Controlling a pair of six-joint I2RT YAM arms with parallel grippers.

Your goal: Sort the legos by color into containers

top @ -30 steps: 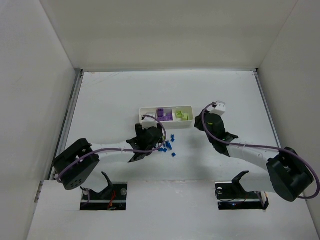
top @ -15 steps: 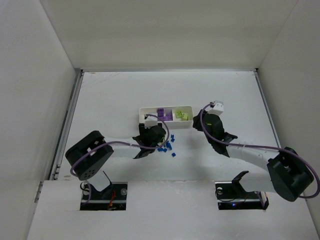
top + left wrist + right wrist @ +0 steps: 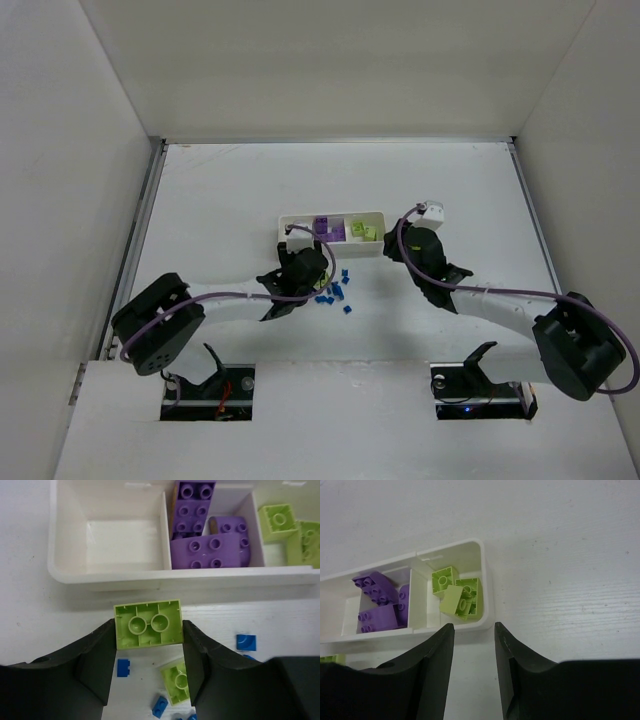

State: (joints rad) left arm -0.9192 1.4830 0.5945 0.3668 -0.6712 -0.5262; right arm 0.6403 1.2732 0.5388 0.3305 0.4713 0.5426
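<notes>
Left fingers (image 3: pixel 95 672) — lime brick (image 3: pixel 147 622) between

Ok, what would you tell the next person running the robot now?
Left gripper: jaws shut on a green brick, just short of the tray.
Right gripper: jaws open, empty, by the tray's green end.
Done: purple blocks in the tray's middle, some green bricks at its end.
To do: drop the held one, then one loose green brick and the blue pieces on the table; the other end box is empty.
</notes>
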